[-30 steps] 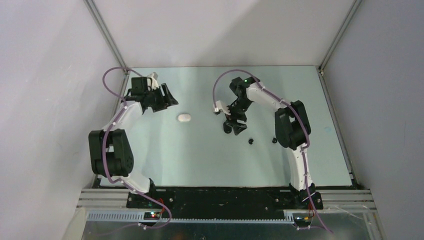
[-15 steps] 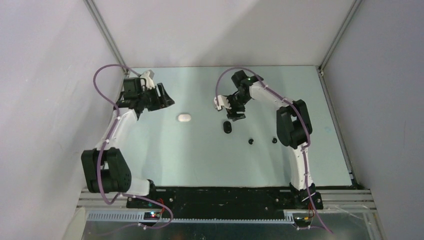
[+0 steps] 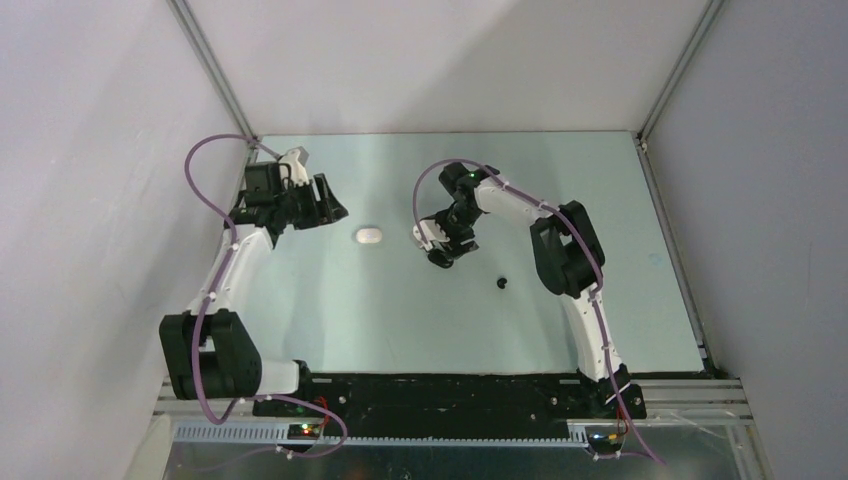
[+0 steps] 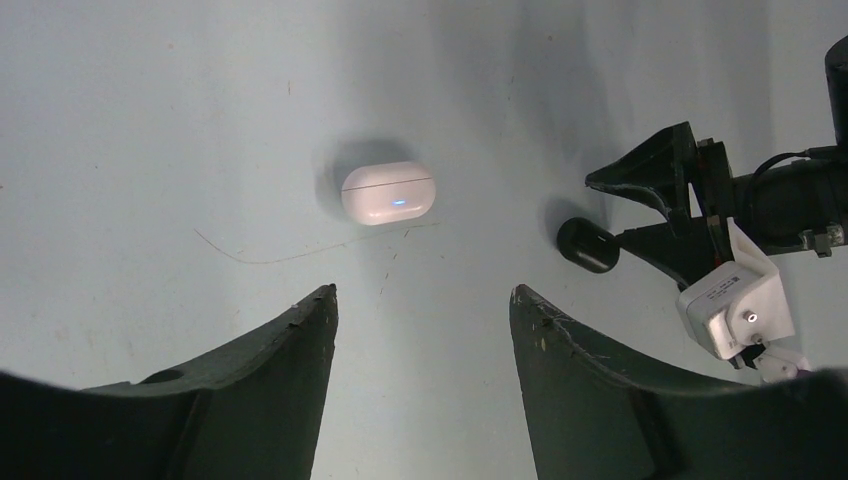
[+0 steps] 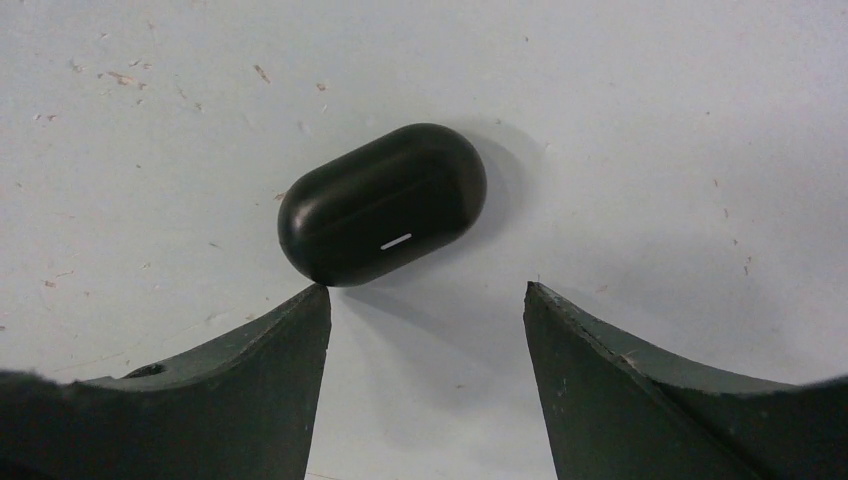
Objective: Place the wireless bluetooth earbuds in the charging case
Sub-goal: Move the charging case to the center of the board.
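**1. Status.** The right gripper (image 5: pixel 428 300) hovers over the black case (image 5: pixel 383 203) with its jaws wide and nothing between them. The left gripper (image 4: pixel 420 300) is likewise wide and empty, held left of the white case (image 4: pixel 388 193). Both cases lie shut on the table (image 3: pixel 600 180), around mid-table, the black one just right of the white one. One black bud (image 3: pixel 502 283) lies loose, nearer than the black case and to its right, apart from it. No other bud can be found in any view.

**2. Step in hand (judged).** Taking hold of the black case so that it can be opened.

**3. Procedure.**
- The case lies beyond the fingertips, not between them, and slants across the jaw line. One fingertip (image 5: pixel 305 310) is almost at its edge. Advance the gripper until the case sits centred in the gap.
- Turn the wrist so the pads meet the long sides, not the rounded ends.
- Descend until the fingertips just clear the table, then close slowly.

**4. Cautions.**
- The shell looks smooth and rounded, so an off-centre squeeze will likely shoot it out sideways.
- Do not clamp across the lid seam, or the lid may not lift.
- Keep the arm's sweep clear of the loose bud.
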`<action>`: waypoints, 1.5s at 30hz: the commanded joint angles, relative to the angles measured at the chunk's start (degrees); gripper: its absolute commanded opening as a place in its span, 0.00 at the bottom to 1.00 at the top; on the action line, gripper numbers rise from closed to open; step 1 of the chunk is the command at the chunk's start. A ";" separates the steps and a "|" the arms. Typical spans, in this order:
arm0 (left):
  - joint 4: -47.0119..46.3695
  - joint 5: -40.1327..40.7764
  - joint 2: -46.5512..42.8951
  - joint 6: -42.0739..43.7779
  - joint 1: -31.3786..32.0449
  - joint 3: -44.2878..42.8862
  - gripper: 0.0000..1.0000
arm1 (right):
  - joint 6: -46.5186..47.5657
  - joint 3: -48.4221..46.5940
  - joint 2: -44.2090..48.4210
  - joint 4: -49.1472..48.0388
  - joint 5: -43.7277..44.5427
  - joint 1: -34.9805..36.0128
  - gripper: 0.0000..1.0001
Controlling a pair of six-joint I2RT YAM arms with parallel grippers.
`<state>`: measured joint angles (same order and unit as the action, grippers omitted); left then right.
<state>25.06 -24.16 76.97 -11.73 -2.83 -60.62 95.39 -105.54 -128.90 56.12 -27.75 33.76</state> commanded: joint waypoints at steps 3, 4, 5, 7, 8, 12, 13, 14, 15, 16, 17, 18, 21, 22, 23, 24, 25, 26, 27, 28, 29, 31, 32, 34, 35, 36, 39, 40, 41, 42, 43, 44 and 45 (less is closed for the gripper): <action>-0.25 -1.01 -1.00 0.00 -0.56 0.66 0.68 | 0.96 0.86 0.87 1.34 -1.31 0.37 0.74; -0.26 -1.01 -0.88 -0.17 -0.54 0.61 0.68 | 0.11 1.17 0.90 0.74 -0.94 0.70 0.74; -0.25 -1.03 -0.69 -0.20 -0.57 0.56 0.68 | -0.36 1.99 1.11 -0.77 -0.72 0.83 0.74; -0.22 -1.04 -0.37 -0.20 -0.55 0.24 0.68 | -2.92 3.37 1.49 -4.54 -0.67 1.38 0.74; -0.24 -1.06 -0.26 -0.22 -0.59 0.11 0.67 | -4.97 3.70 1.65 -5.76 -0.79 1.86 0.74; -0.25 -1.35 0.74 -0.66 -0.60 -0.22 0.67 | -9.25 5.96 2.04 -14.70 -0.86 3.99 0.74; -0.26 -1.47 0.86 -0.91 -0.53 -0.27 0.67 | -9.61 6.64 2.04 -17.31 -1.03 4.73 0.74; -0.20 -1.71 0.97 -1.01 -0.52 -0.28 0.67 | -10.27 6.96 2.06 -18.48 -1.14 5.08 0.75; -0.20 -1.83 1.20 -1.10 -0.53 -0.22 0.67 | -10.65 7.30 2.14 -20.08 -1.78 5.73 0.75; -0.19 -2.09 1.27 -1.24 -0.52 -0.17 0.67 | -11.45 7.42 2.24 -20.52 -2.26 5.93 0.75; -0.19 -2.19 1.26 -1.31 -0.56 -0.08 0.67 | -11.98 7.55 2.36 -21.25 -3.49 6.49 0.76; -0.21 -2.24 1.30 -1.39 -0.58 -0.01 0.67 | -13.19 7.68 2.56 -21.59 -4.13 6.67 0.76; -0.26 -2.24 1.29 -1.65 -0.59 0.39 0.66 | -16.52 8.57 2.99 -23.91 -7.60 7.51 0.77; -0.20 -2.27 1.22 -1.77 -0.60 0.45 0.66 | -17.29 8.87 3.03 -25.28 -8.21 7.71 0.78; -0.24 -2.35 1.15 -1.98 -0.57 0.56 0.66 | -18.61 9.00 3.08 -25.93 -9.04 7.92 0.78; -0.20 -2.45 1.07 -2.02 -0.59 0.57 0.66 | -19.16 9.09 2.94 -27.17 -9.51 8.00 0.79; -0.24 -2.66 0.99 -2.06 -0.59 0.65 0.66 | -20.09 9.06 2.82 -27.67 -9.56 8.06 0.79; -0.20 -2.74 0.81 -2.07 -0.60 0.62 0.66 | -20.39 8.82 2.61 -28.15 -9.37 8.02 0.79; -0.19 -2.82 0.73 -2.01 -0.60 0.67 0.66 | -20.92 8.71 2.52 -28.03 -9.18 7.95 0.78; -0.21 -2.86 0.59 -1.99 -0.60 0.68 0.66 | -21.07 7.90 2.19 -27.01 -8.91 7.93 0.78; -0.24 -3.09 0.48 -2.03 -0.60 0.68 0.66 | -20.89 7.19 1.87 -25.48 -8.82 7.65 0.78; -0.19 -3.48 0.27 -2.13 -0.60 0.66 0.66 | -18.08 3.02 0.01 -16.81 -8.40 7.36 0.77; -0.21 -3.59 0.11 -2.15 -0.60 0.67 0.66 | -17.01 -0.49 -1.52 -9.71 -7.88 7.24 0.77; -0.19 -3.83 -0.21 -2.16 -0.60 0.74 0.66 | -13.60 -4.23 -3.16 -1.02 -6.88 6.64 0.77; -0.23 -3.93 -0.27 -2.16 -0.60 0.76 0.66 | -11.45 -4.89 -3.53 1.09 -6.49 6.52 0.76; -0.21 -3.95 -0.47 -2.16 -0.60 0.90 0.66 | -10.62 -5.56 -3.83 4.02 -5.46 6.24 0.76; -0.32 -4.07 -0.67 -2.32 -0.60 1.08 0.66 | -9.90 -5.59 -4.08 6.26 -3.02 5.73 0.75; -0.43 -4.17 -0.76 -2.33 -0.58 1.33 0.66 | -10.10 -5.79 -4.23 7.31 -1.79 5.42 0.75; -0.60 -4.15 -1.01 -2.29 -0.59 1.44 0.66 | -10.30 -6.05 -4.27 7.77 -1.21 5.21 0.75; -0.70 -4.21 -1.11 -2.26 -0.57 1.70 0.66 | -10.66 -6.16 -4.22 9.01 -0.41 4.75 0.74; -1.02 -4.26 -1.23 -2.25 -0.58 1.85 0.66 | -10.89 -6.43 -4.09 9.67 -0.13 4.43 0.73; -1.13 -4.28 -1.26 -2.40 -0.59 2.14 0.66 | -11.36 -6.48 -4.00 10.98 0.21 3.87 0.73; -1.48 -4.34 -1.29 -2.46 -0.60 2.24 0.66 | -11.63 -6.25 -3.46 11.94 0.43 3.56 0.72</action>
<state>24.97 -27.24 78.04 -13.52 -3.03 -59.09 83.33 -109.34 -131.87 60.14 -29.91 38.83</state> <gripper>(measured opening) 0.664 0.734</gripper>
